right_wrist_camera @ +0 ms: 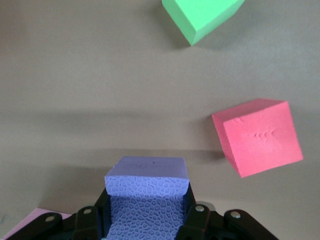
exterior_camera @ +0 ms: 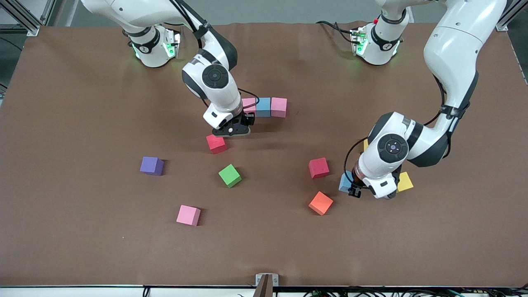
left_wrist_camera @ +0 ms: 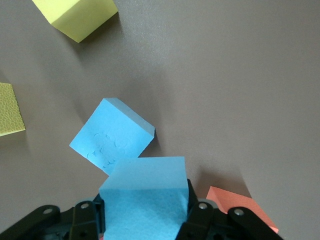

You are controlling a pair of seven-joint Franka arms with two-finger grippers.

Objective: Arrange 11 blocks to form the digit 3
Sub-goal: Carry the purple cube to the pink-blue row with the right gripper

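Observation:
Of the digit 3, one bar shows: a pink (exterior_camera: 248, 104), a light blue (exterior_camera: 263, 106) and a pink block (exterior_camera: 279, 107) joined in a row. My right gripper (exterior_camera: 232, 130) (right_wrist_camera: 146, 210) hovers just beside that row, over a red block (exterior_camera: 216, 144), shut on a purple block (right_wrist_camera: 147, 192). My left gripper (exterior_camera: 358, 190) (left_wrist_camera: 145, 212) is shut on a light blue block (left_wrist_camera: 145, 192), held above another light blue block (left_wrist_camera: 112, 137) on the table. Loose on the table lie purple (exterior_camera: 152, 166), green (exterior_camera: 229, 175), red (exterior_camera: 319, 168), orange (exterior_camera: 320, 203) and pink (exterior_camera: 188, 215) blocks.
Two yellow cubes (exterior_camera: 404, 181) (exterior_camera: 365, 144) lie partly hidden under the left arm's wrist. The brown mat (exterior_camera: 82, 103) has bare room toward the right arm's end and along the edge nearest the front camera.

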